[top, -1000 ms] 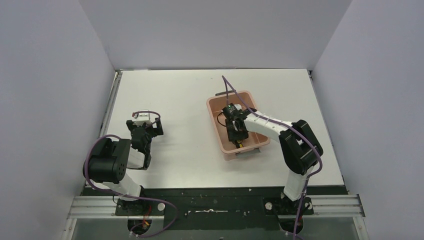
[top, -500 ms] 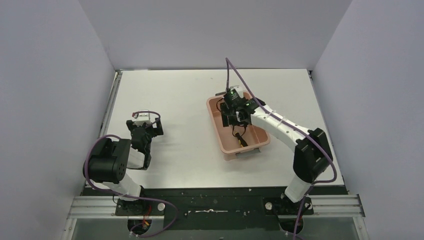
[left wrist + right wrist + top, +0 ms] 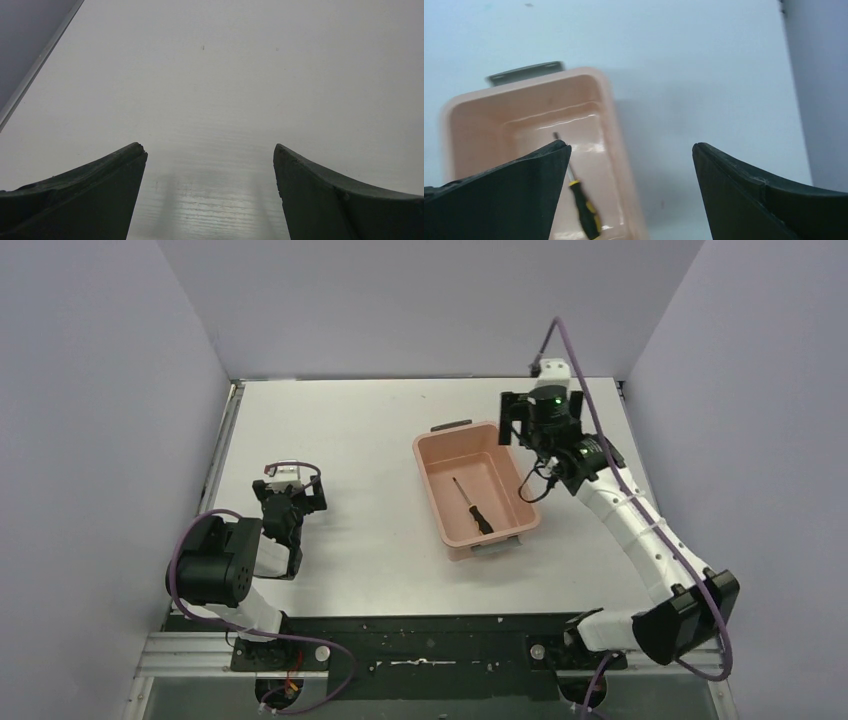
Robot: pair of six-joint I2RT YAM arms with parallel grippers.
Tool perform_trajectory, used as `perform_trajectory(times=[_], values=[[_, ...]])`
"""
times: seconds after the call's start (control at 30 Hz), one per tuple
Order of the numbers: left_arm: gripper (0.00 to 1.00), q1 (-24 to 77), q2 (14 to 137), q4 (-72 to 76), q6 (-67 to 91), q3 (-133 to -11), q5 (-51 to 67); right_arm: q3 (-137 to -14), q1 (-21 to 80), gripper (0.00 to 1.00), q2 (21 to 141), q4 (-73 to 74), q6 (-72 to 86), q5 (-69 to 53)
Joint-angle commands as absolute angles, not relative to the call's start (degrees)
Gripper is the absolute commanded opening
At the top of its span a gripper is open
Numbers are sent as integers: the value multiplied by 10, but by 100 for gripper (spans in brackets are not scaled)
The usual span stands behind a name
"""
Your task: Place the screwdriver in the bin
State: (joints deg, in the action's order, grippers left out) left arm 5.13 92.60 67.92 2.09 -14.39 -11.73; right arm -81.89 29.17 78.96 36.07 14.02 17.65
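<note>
The salmon-pink bin (image 3: 430, 490) stands right of the table's middle. The screwdriver (image 3: 473, 506) lies flat on its floor, thin shaft pointing to the far side and black-and-yellow handle nearer. My right gripper (image 3: 513, 420) hangs open and empty above the table, just past the bin's far right corner. In the right wrist view the open right gripper (image 3: 630, 145) frames bare table, with the bin (image 3: 609, 100) and the screwdriver (image 3: 586, 210) at lower left. My left gripper (image 3: 290, 488) rests far left, apart from both. It is open and empty over the table (image 3: 207, 147).
A small grey handle (image 3: 526, 72) sticks out from the bin's far short end, and another (image 3: 492, 547) from its near end. Grey walls enclose the white table on three sides. A metal rail (image 3: 222, 455) runs along the left edge.
My right gripper let go of the screwdriver inside the bin, opened wide, and rose away to the back right. The screwdriver now lies loose in the bin. The left arm stayed still.
</note>
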Motion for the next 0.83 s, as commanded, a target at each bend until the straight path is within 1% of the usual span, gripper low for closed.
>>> perform_trajectory(times=[0.0, 0.17, 0.23, 0.3, 0.43, 0.57, 0.8], values=[[97, 48, 922, 693, 15, -145, -111, -691, 183, 100, 710, 242, 91, 230], [97, 48, 922, 694, 15, -145, -112, -457, 82, 100, 630, 42, 68, 186], [97, 48, 922, 694, 15, -145, -112, -388, 63, 100, 618, -22, 70, 184], [97, 48, 922, 694, 15, -145, -112, -347, 58, 100, 618, -56, 84, 195], [97, 48, 923, 693, 16, -145, -112, -312, 57, 100, 637, -73, 113, 217], [97, 48, 922, 693, 15, -145, -112, -293, 56, 100, 648, -82, 117, 212], [97, 48, 924, 690, 16, -148, -111, -282, 56, 100, 629, -89, 113, 218]])
